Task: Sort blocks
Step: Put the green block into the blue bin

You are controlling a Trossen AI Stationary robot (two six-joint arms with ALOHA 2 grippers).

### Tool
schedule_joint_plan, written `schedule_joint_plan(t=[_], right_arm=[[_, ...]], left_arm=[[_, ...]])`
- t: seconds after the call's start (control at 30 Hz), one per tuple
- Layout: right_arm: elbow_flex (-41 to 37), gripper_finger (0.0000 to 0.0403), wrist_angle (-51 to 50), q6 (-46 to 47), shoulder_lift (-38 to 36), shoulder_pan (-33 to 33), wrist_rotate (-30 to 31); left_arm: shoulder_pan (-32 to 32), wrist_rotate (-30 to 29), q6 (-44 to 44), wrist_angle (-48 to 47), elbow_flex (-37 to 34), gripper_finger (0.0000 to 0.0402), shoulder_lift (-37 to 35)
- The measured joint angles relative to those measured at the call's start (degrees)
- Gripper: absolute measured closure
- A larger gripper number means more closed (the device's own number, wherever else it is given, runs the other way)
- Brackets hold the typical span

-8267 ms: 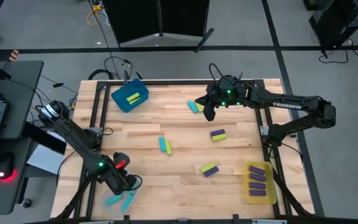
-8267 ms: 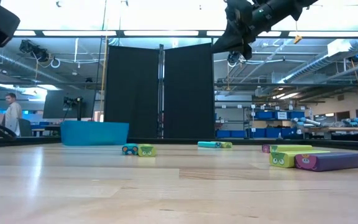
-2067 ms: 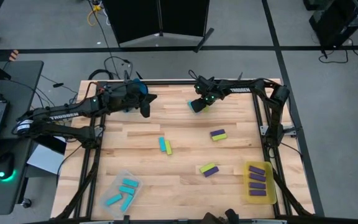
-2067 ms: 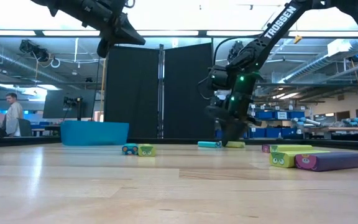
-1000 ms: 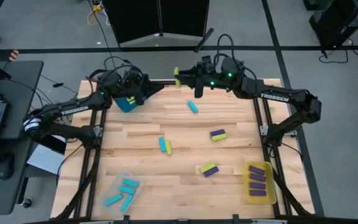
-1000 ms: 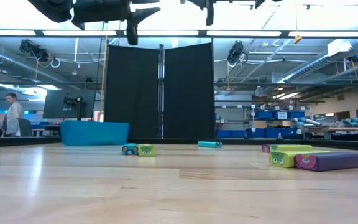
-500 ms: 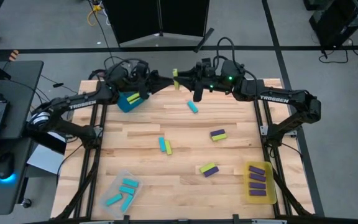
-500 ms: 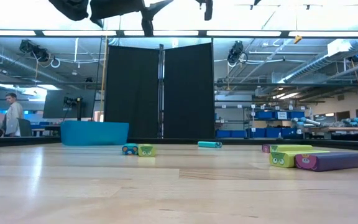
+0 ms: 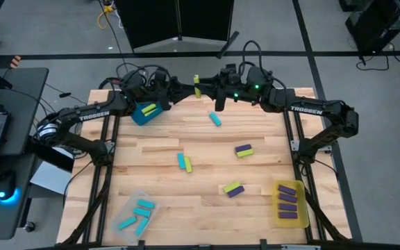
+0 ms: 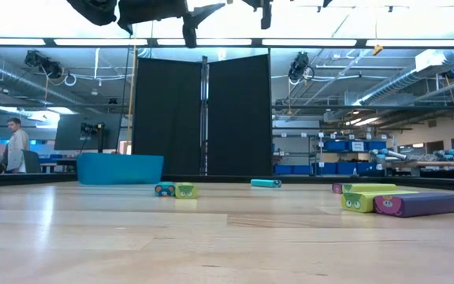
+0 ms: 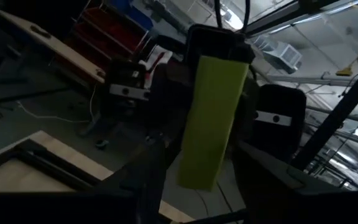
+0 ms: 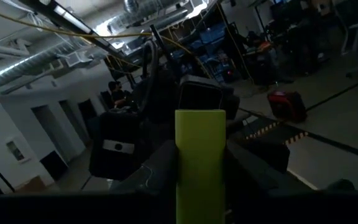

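Note:
High above the table's far edge, my right gripper [image 9: 203, 85] is shut on a lime green block [image 9: 196, 85]. My left gripper [image 9: 186, 89] faces it from the left, open. Its two fingers [image 11: 156, 167] stand on either side of the block's lower part [image 11: 199, 174]. In the right wrist view the block [image 12: 199, 155] stands upright between my right gripper's fingers [image 12: 159, 167], with the left gripper right behind it. Loose blocks lie flat on the table: a cyan one [image 9: 215, 119], a purple and lime pair [image 9: 244, 150], a cyan and lime pair [image 9: 185, 162], and a lime and purple pair [image 9: 233, 188]. My right gripper pinches the lime block's two long sides [image 12: 182, 186] between its two fingers, coming level from the table's right. The block stands about upright, lifted far clear of the table. I cannot tell whether my left gripper's fingers touch the block.
A blue bin [image 9: 136, 114] holding lime blocks stands at the far left. At the near left, a clear bin [image 9: 132, 201] holds cyan blocks. A yellow bin [image 9: 298, 212] at the near right holds purple ones. In the room behind, a person [image 10: 14, 146] stands far off.
My left gripper has moved toward the table's right and far edge, up to the lime block. My right gripper has lifted the block from the table, where it lay beside a cyan one, to high above the far edge.

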Motion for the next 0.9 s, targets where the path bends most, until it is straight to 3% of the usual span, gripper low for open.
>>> schedule_joint_plan(t=[0.27, 0.73, 0.9], right_arm=[[0.0, 0.0290, 0.0, 0.9, 0.0, -0.1, 0.4], [0.0, 0.0290, 0.2, 2.3, 0.1, -0.3, 0.1], [0.0, 0.0290, 0.3, 2.3, 0.1, -0.3, -0.1]], left_arm=[[-0.1, -0.2, 1.1, -0.3, 0.1, 0.0208, 0.0], [-1.5, 2.7, 4.5, -3.4, 6.7, 0.0208, 4.4], [-1.5, 3.3, 4.9, -2.8, 6.8, 0.0228, 4.4]])
